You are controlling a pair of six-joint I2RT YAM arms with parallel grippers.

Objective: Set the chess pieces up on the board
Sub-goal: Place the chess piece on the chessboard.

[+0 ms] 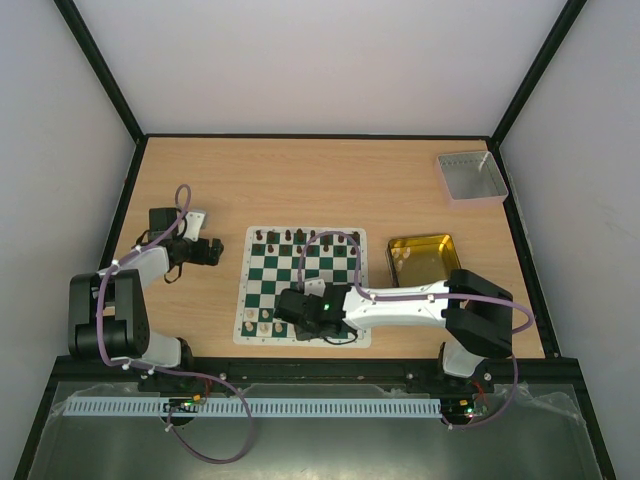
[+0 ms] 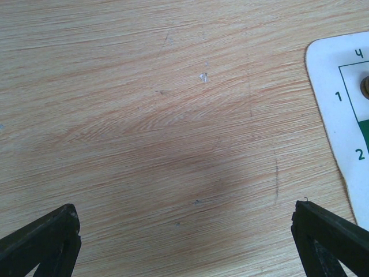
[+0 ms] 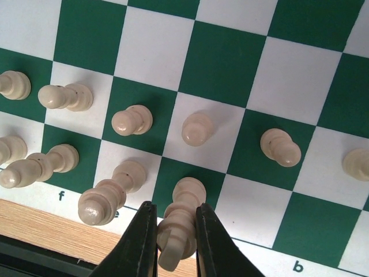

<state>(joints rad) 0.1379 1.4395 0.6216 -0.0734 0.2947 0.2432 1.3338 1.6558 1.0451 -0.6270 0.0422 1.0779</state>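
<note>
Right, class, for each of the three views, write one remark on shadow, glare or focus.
Top external: even light, with a sheen on the gold tin. Left wrist: a soft shadow dims the bare table, while the edge of the board is sharp. Right wrist: the squares are crisp, and the cream piece in the right gripper is slightly soft.

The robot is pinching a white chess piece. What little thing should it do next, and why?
The right gripper should probably open its jaws and let go. The cream piece they pinch looks upright, its base on a green square in the near row of the board, beside a neighbour piece, so it seems placed.
</note>
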